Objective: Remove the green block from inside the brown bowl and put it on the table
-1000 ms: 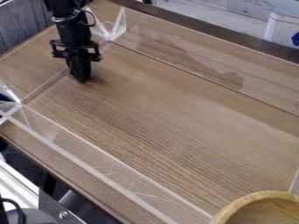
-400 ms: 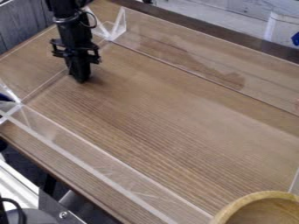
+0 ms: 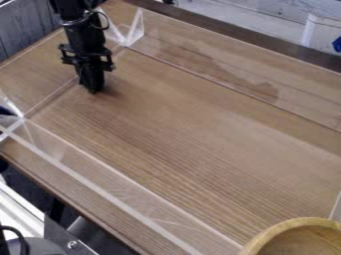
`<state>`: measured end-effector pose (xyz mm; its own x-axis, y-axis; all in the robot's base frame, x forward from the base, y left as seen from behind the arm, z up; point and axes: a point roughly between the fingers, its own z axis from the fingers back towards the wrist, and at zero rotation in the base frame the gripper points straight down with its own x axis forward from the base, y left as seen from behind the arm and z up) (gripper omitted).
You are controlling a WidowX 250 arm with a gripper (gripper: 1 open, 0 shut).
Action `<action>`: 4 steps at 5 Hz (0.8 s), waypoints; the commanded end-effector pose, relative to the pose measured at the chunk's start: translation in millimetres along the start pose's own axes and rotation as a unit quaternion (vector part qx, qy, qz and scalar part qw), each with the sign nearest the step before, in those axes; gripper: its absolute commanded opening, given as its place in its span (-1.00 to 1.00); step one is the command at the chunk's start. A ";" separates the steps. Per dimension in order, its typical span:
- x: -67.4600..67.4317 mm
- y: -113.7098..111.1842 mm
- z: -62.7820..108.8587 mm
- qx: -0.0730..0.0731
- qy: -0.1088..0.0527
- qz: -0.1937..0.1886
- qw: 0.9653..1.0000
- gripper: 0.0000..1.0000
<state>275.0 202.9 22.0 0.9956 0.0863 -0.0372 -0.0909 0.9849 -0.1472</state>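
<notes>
The brown bowl (image 3: 273, 239) sits at the near right corner of the view, cut off by the bottom and right edges, so only part of its thick, smooth, light tan rim and pale inside shows. Where the green block is cannot be told from what shows of the bowl. The bowl rests at the near right of the table (image 3: 186, 129), a broad brown top with fine wood grain running across it. A clear plastic wall (image 3: 100, 179) runs along the left side toward the near edge, its edges catching pale light. Another clear wall (image 3: 213, 68) crosses the far side, from the far left toward the right, with a duller, smudged-looking patch of wood seen near it. Well apart from the bowl, at the far left, the black gripper (image 3: 92, 88) hangs pointing down, its jaws together, low over the wood; whether its tips touch the table cannot be told. The black arm (image 3: 80, 18) comes in from the top edge above it. Past the far right side of the table, a white object (image 3: 321, 34) with a bit of blue beside it is partly in view. At the near left, outside the plastic wall, a dark cable (image 3: 16, 235) curves beside grey and white shapes.
</notes>
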 end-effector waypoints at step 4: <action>6.9 -7.0 13.4 0.025 0.018 -0.010 0.999 -1.00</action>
<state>275.3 192.6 23.8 0.9919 0.0671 -0.1075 -0.0808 0.9884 -0.1288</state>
